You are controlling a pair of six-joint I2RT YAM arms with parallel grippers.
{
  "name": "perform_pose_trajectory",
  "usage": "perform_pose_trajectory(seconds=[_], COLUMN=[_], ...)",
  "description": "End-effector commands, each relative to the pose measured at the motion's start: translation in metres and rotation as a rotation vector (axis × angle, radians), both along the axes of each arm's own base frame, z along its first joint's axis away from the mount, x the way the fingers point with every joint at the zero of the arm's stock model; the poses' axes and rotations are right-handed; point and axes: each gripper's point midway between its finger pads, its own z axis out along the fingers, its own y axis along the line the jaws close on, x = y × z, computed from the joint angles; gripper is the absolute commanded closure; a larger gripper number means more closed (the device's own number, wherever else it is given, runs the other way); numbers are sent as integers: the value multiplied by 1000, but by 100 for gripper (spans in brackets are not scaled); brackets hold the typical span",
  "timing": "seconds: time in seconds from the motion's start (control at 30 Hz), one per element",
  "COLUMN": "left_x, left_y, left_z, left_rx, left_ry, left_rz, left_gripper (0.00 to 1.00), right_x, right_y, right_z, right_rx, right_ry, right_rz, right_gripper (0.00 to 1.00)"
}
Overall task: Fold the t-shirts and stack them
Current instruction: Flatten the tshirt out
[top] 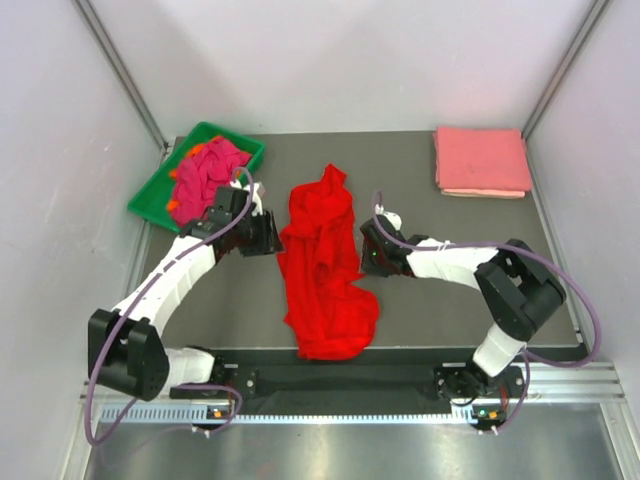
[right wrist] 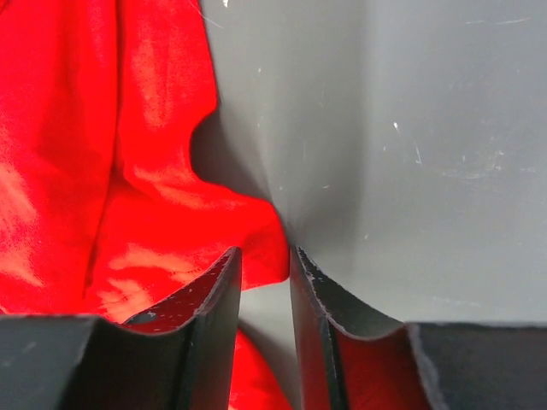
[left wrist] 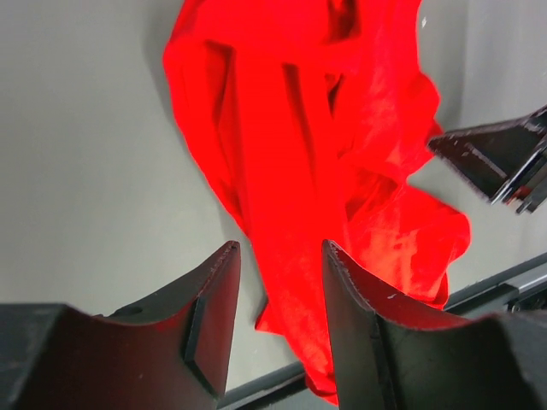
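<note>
Left gripper (left wrist: pixel 282 256) open; right gripper (right wrist: pixel 265 256) narrowed at mid-frame red shirt (top: pixel 325 265) edge, grip unclear, might pinch nothing.

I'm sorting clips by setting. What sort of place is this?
Probably a robotics lab cell, not a home: plain white walls box in a dark table, and the left arm and right arm are mounted on a metal rail at its near edge.

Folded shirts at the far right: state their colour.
The folded shirts are salmon pink; top external view shows them best.
</note>
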Motion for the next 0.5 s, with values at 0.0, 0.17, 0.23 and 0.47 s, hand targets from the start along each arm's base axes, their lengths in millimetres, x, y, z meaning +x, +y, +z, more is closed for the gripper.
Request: perform_pose_trajectory(seconds=[0.0,0.17,0.23,0.47], left_x=[-6,-22,-30,-61], left_y=[-2,-1,-2,-12], left_z=[4,-14,-20,-42], left_rx=[-14,-13,-13,-21], left_ry=[-31,34,55,132], left_rz=[-6,5,6,0], left_gripper=[52,54,54,55], right_x=[-5,-7,-4,27], right_y=[4,2,-1,-78], right_z=[-6,-14,-10,69], right_rx=[-40,-54,-82,-248], right_ry=[11,26,10,-125], right_rz=[4,6,6,-174], right_gripper=[70,91,100,100])
